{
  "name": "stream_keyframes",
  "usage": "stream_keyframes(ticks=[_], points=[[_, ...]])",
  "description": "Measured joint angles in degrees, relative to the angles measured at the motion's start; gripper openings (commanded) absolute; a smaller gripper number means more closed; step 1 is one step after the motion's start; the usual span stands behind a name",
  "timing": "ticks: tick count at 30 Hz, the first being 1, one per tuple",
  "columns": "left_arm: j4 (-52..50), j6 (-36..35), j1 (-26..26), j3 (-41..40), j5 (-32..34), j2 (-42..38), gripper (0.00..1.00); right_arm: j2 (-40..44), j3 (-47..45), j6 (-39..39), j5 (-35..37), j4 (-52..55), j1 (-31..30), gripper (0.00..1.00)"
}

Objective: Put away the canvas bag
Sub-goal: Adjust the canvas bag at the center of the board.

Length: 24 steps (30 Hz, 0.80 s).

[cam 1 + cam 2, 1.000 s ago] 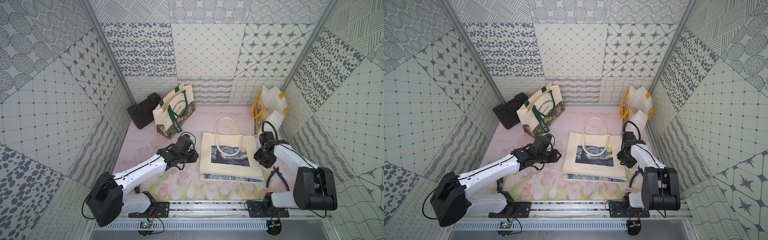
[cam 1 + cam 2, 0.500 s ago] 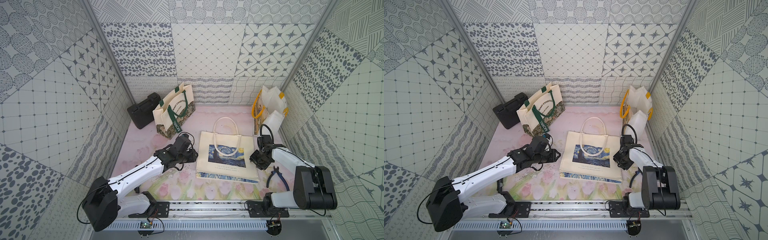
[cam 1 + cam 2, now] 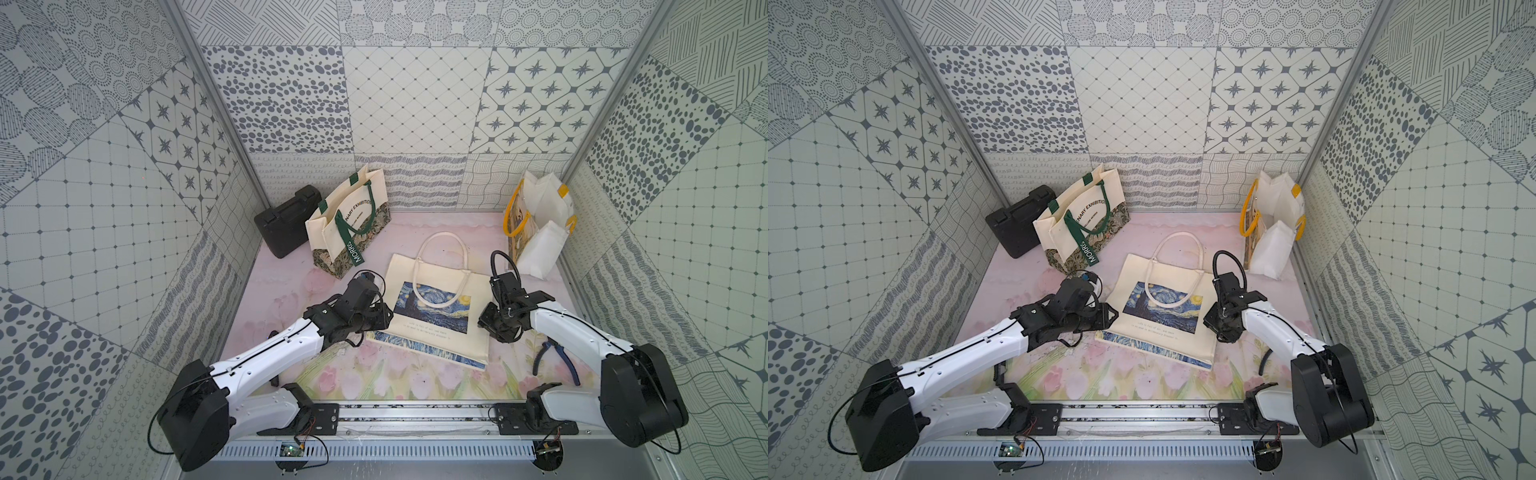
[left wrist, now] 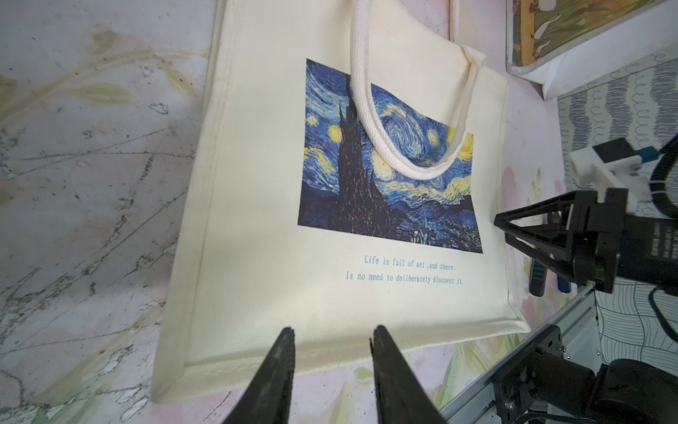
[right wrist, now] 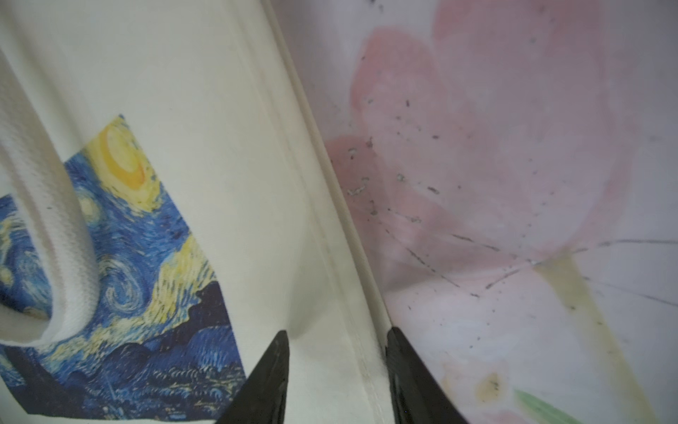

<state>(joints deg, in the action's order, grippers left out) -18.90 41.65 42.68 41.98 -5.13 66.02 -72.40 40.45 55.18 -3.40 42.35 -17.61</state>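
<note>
The canvas bag is cream with a blue starry-night print and white rope handles. It lies flat on the floral table mat, slightly turned. My left gripper is open at the bag's left side. In the left wrist view its fingertips hover over the bag's edge seam. My right gripper is open at the bag's right side. In the right wrist view it straddles the bag's side seam, one finger denting the fabric, the other at the edge.
A cream tote with green handles and a black case stand at the back left. White bags with yellow handles stand at the back right. Blue-handled pliers lie by the right arm. The base rail runs along the front.
The bag has slid left and turned slightly. My right gripper has moved left with its edge. The left gripper has stayed near the bag's left side.
</note>
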Motion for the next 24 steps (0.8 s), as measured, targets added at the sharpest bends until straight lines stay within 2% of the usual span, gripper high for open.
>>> stream_keyframes(ticks=[5, 9, 13, 16, 19, 22, 23, 24], points=[[0.28, 0.0, 0.0, -0.28, 0.02, 0.07, 0.38, 6.49, 3.72, -0.28, 4.42, 4.59, 0.0, 0.47], [0.28, 0.02, 0.0, -0.09, 0.0, 0.92, 0.37, 10.43, 5.95, -1.2, 5.86, 3.04, 0.0, 0.46], [0.74, 0.72, 0.11, -0.31, 0.02, 0.5, 0.37, 9.38, 4.87, -2.27, 1.27, -2.47, 0.0, 0.44], [1.42, 1.55, 0.17, -1.36, 0.22, -0.92, 0.37, 6.99, 3.34, -2.56, -3.67, -8.04, 0.0, 0.39], [1.57, 1.79, 0.2, -1.84, 0.59, -1.77, 0.37, 5.66, 1.4, -2.56, -7.52, -13.99, 0.0, 0.27], [1.55, 1.79, 0.22, -1.9, 0.96, -2.19, 0.37, 4.81, -0.28, -2.34, -10.25, -18.73, -0.02, 0.04], [1.55, 1.79, 0.22, -1.97, 1.01, -2.29, 0.38, 4.35, -0.72, -2.27, -11.15, -20.17, -0.02, 0.0], [1.55, 1.79, 0.22, -2.05, 1.03, -2.4, 0.38, 3.82, -0.96, -2.29, -11.89, -21.35, -0.02, 0.0]])
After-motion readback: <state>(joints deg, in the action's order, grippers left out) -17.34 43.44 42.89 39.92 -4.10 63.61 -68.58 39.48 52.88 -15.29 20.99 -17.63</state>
